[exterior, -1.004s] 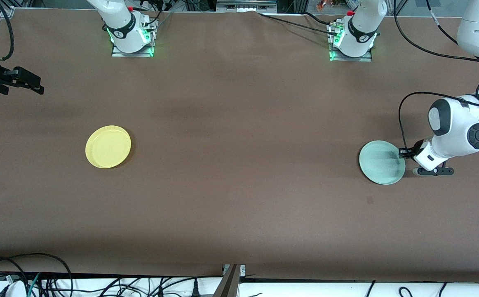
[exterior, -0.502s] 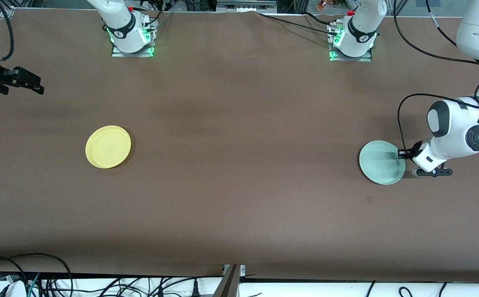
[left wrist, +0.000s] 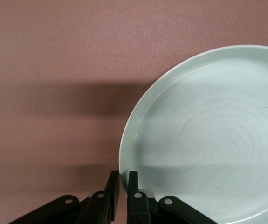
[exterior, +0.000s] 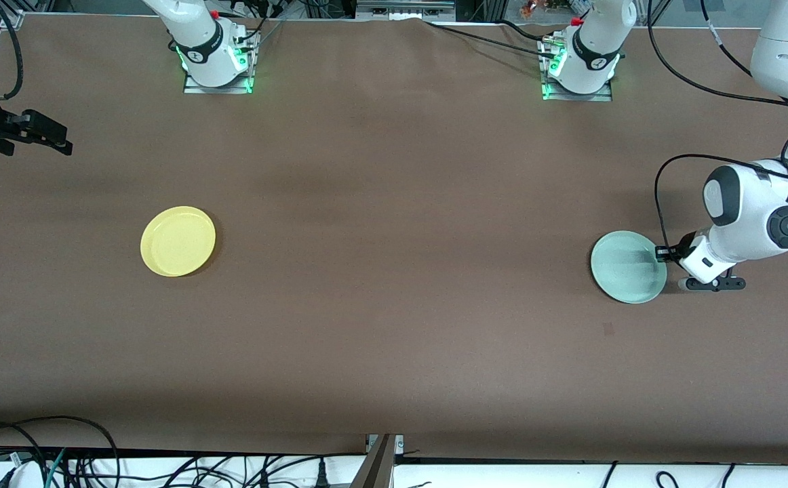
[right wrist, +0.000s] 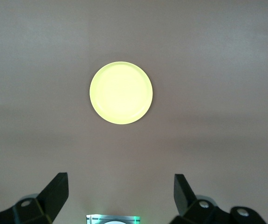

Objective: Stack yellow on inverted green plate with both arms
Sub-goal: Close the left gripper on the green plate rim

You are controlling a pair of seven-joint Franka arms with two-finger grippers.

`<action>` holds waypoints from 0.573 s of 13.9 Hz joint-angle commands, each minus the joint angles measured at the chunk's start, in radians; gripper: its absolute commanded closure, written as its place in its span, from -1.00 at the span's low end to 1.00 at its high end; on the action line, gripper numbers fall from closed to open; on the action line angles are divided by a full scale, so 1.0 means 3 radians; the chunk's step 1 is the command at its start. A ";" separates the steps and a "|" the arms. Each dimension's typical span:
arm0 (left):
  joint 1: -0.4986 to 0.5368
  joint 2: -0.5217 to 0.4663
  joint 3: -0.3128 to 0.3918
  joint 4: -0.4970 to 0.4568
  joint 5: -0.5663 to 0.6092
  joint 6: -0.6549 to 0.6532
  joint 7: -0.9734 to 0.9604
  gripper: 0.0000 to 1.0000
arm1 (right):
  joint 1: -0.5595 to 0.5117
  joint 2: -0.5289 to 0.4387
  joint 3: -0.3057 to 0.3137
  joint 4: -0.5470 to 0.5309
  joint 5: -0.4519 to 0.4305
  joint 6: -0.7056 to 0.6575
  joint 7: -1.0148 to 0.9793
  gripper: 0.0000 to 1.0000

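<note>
Pinching the green plate point(left wrist: 208, 140) rim, left gripper point(left wrist: 123, 179); right gripper point(right wrist: 120, 186) spread, waiting.

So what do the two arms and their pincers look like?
Both arms are glossy white with dark grey joint caps and loose black cables; green lights glow at the bases. The left pincer and right pincer are black, with two flat fingers each.
</note>
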 commanded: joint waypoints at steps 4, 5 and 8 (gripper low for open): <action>0.0002 0.0022 -0.0015 0.0075 0.0089 -0.0062 -0.0002 1.00 | -0.0014 0.0014 0.0028 0.0046 -0.0053 -0.0016 0.0039 -1.00; 0.0002 0.0006 -0.0020 0.0075 0.0099 -0.0067 0.0003 1.00 | -0.0014 0.0014 0.0028 0.0046 -0.0053 -0.0026 0.0039 -1.00; -0.0110 -0.0075 -0.0076 0.0314 0.0105 -0.0361 0.0018 1.00 | -0.0014 0.0014 0.0033 0.0046 -0.0053 -0.0027 0.0039 -1.00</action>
